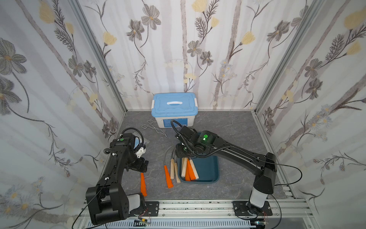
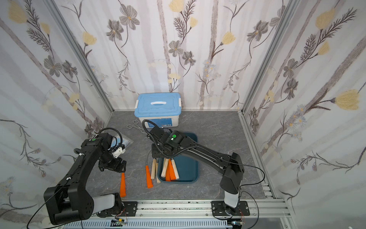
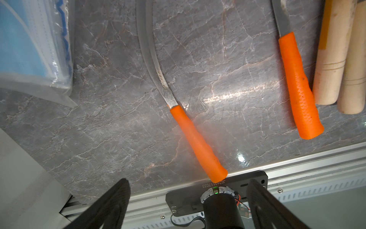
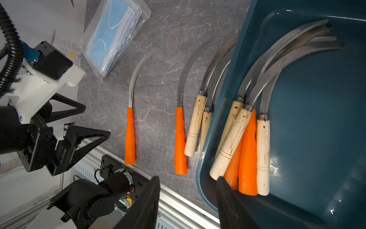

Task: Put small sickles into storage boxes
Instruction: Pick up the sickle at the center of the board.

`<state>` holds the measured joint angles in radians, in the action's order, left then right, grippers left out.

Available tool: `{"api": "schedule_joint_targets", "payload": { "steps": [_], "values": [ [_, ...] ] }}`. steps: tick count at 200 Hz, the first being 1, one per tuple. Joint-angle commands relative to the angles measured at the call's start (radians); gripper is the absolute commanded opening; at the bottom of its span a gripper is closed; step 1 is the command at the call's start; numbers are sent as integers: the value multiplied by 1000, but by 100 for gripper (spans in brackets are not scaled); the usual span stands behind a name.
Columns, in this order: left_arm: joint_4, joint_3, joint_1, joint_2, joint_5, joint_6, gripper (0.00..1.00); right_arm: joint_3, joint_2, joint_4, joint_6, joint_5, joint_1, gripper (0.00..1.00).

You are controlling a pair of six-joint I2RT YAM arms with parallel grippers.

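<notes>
The left fingers (image 3: pixel 116 198) stand wide apart and empty. The butt of a lone orange-handled sickle (image 3: pixel 196 142) lies on the bench (image 3: pixel 237 69) just ahead of the gap between them, close to the bench's front edge, with its blade curving away from a mask packet (image 3: pixel 29 49) and bare bench on either side. The right fingers (image 4: pixel 229 198) are parted with nothing between them, over the near rim of the teal tray (image 4: pixel 316 138), where five sickles (image 4: pixel 247 154) bunch along the side nearer the left arm and the far half is bare. A second orange sickle (image 4: pixel 180 142) and two wooden-handled sickles (image 4: pixel 195 126) lie on the bench just outside that side.
</notes>
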<state>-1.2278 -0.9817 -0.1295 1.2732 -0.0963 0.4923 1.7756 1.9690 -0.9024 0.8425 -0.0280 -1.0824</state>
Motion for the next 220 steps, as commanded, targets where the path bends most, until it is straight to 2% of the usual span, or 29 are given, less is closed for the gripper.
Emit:
{"api": "schedule_joint_targets", "payload": {
  "steps": [1,43,73,113,151,180,220],
  "values": [
    [13,11,0,16,13,21,93,4,8,49,39,-18,-9,49],
    [79,56,0,39,103,25,92,27,12,9,43,-3,2,48],
    [136,116,1,15,124,30,92,44,24,-49,41,16,13,48],
    [220,184,7,21,130,-34,91,58,31,-110,44,28,31,48],
    [306,225,52,35,179,-110,90,104,48,-217,40,16,49,48],
    [346,223,103,67,210,-154,90,119,50,-270,49,5,61,48],
    [345,129,137,154,217,-207,88,114,49,-343,50,-14,78,48]
  ]
}}
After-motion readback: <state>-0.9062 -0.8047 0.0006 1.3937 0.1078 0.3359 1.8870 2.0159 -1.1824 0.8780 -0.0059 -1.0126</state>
